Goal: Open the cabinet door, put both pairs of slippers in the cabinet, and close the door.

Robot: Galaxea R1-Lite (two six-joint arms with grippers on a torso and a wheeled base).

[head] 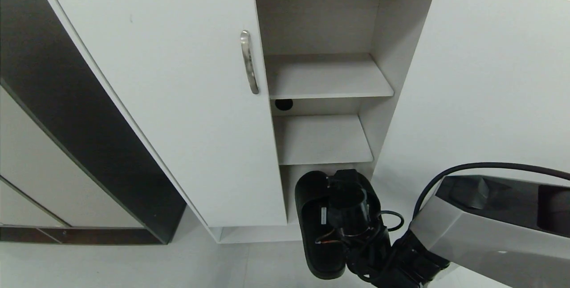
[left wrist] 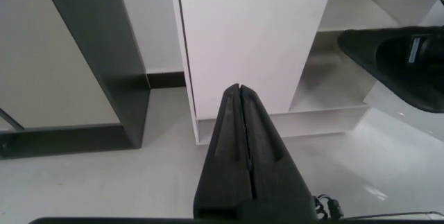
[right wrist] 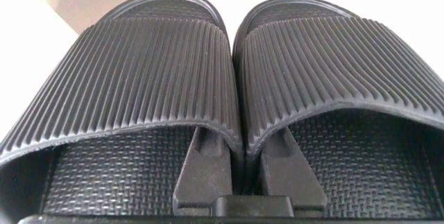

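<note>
The pair of black ribbed rubber slippers (head: 318, 239) hangs at the mouth of the bottom compartment (head: 290, 190) of the white two-door cabinet (head: 169, 101). Their toes are just inside the opening and their heels are out over the pale floor (head: 249, 265). The right gripper (right wrist: 243, 172) carries them with one finger inside each slipper, pinching the two adjoining inner walls together so the pair travels side by side. The right-hand cabinet door (head: 481, 79) stands wide open, and the left one, with its curved metal handle (head: 249, 62), is shut. The step in hand looks like placing this pair. To do it well, the slippers should go straight in, kept low enough to clear the lower white shelf (head: 323, 139) and centred between the shut door's edge and the side wall. The soles should be level and resting on the compartment floor before the fingers let go, and deep enough that the heels will not block the door. The left gripper (left wrist: 239, 96) hovers over the floor before the shut door with its fingers pressed together, well apart from the slippers. A likely risk is the heel catching the cabinet's front lip.
</note>
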